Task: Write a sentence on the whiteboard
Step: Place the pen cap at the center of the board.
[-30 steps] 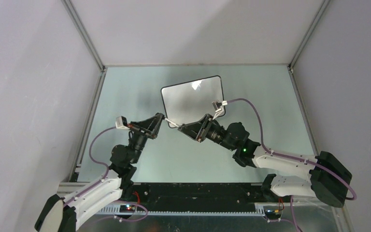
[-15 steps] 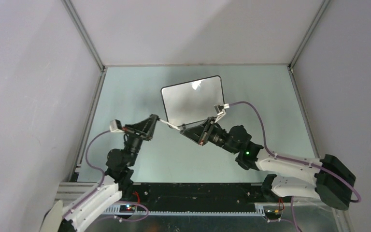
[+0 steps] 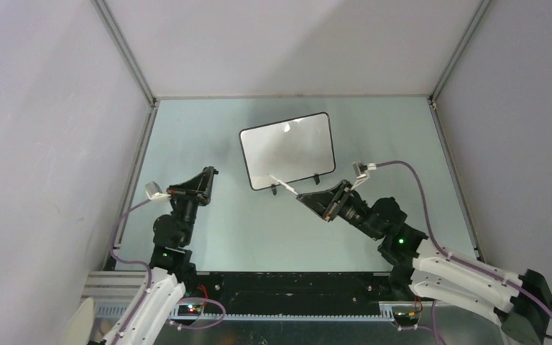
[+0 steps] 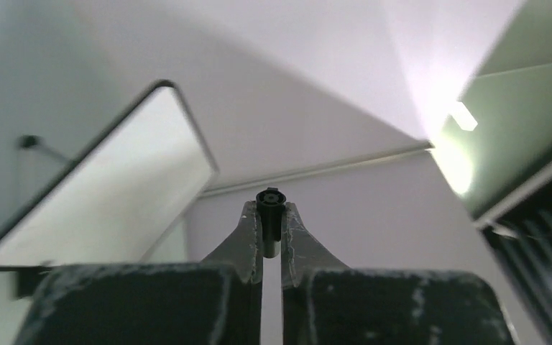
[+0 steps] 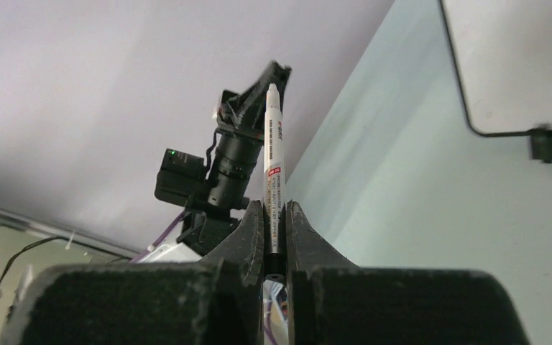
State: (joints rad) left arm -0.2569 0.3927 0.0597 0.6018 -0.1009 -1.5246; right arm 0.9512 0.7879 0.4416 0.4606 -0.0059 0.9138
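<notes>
Gripping slim white marker (image 5: 273, 144) — right end effector (image 5: 274, 210), glossy round-cornered whiteboard (image 3: 287, 147)

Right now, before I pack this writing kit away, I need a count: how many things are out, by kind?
Whiteboard: 1
Marker pen: 1
Pen cap: 1
Total: 3

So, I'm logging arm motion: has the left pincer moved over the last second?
Yes. The left pincer has drawn leftward, away from the whiteboard and its lower left corner.
</notes>
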